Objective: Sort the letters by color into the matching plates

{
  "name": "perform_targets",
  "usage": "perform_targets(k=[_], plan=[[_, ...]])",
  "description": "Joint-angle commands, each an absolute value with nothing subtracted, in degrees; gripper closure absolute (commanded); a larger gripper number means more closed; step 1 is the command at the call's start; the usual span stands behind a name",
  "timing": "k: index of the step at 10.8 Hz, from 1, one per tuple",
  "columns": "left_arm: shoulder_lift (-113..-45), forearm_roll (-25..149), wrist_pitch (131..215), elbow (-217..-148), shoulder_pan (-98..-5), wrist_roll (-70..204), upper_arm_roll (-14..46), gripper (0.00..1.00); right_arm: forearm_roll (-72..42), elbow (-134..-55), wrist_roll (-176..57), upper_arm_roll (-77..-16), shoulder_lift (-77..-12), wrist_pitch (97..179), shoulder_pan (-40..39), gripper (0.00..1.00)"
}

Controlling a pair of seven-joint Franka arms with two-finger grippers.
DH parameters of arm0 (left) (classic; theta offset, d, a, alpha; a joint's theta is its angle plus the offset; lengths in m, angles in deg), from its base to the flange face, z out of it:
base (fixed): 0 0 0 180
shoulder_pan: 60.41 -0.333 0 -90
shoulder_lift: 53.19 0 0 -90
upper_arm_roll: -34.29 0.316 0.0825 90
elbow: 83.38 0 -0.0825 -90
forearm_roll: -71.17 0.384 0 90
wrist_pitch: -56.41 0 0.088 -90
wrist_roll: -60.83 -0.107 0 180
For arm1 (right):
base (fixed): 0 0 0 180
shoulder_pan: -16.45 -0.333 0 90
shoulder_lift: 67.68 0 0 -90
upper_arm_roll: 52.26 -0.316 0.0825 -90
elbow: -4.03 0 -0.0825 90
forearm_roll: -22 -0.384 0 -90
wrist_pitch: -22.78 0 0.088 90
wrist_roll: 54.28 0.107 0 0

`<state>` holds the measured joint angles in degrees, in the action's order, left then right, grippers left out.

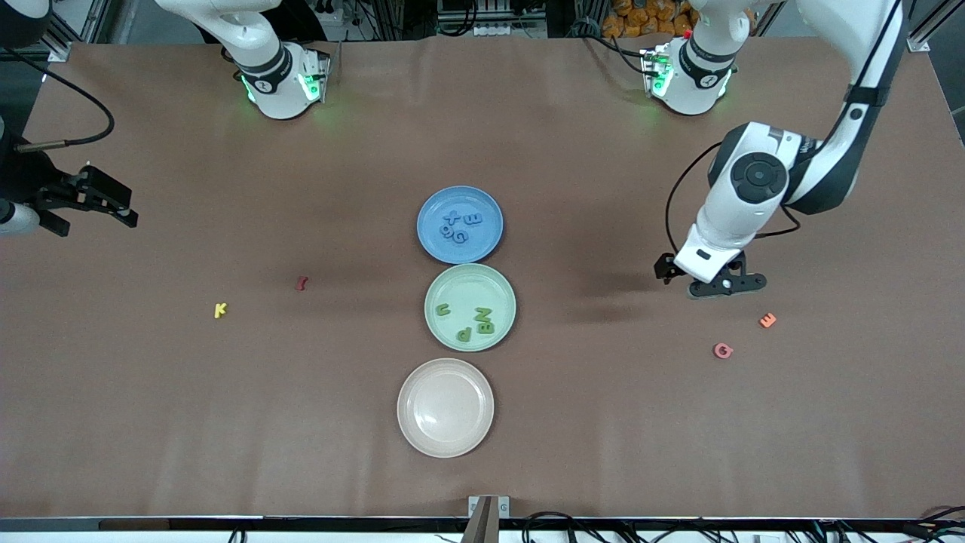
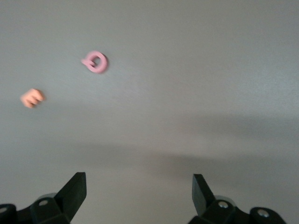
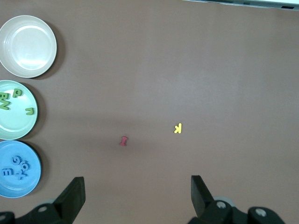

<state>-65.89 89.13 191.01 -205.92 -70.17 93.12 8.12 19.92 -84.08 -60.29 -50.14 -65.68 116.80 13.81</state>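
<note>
The left pincer (image 1: 716, 285) was found open and empty above the surface (image 1: 301, 422) near the orange E (image 1: 767, 320) and pink G (image 1: 723, 350), the right pincer (image 1: 90, 204) idle and open, blue letters (image 1: 458, 227) and green letters (image 1: 469, 321) evidently sorted into matching plates (image 1: 433, 309).

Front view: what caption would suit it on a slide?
Blue letters and green letters fill matching plates; the cream plate holds nothing, four stray letters lie loose, both hands open.
</note>
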Motion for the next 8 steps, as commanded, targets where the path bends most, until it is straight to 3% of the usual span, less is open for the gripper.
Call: perform_targets(k=[1,4,8], plan=[[-64.8,86.7,176.5,-195.8,-71.0,82.1,7.4,0.00,18.8,-84.6,-61.0,-50.0,-66.5,116.6,13.6,0.00],[-62.1,82.8,163.8,-185.6,-71.4,78.1,7.7,0.00,18.8,-84.6,-61.0,-50.1,-66.4,116.4,13.6,0.00],[-60.8,75.0,161.4,-176.0,-77.7,72.0,8.1,0.00,18.8,-84.6,-61.0,-50.1,-66.4,116.4,13.5,0.00]])
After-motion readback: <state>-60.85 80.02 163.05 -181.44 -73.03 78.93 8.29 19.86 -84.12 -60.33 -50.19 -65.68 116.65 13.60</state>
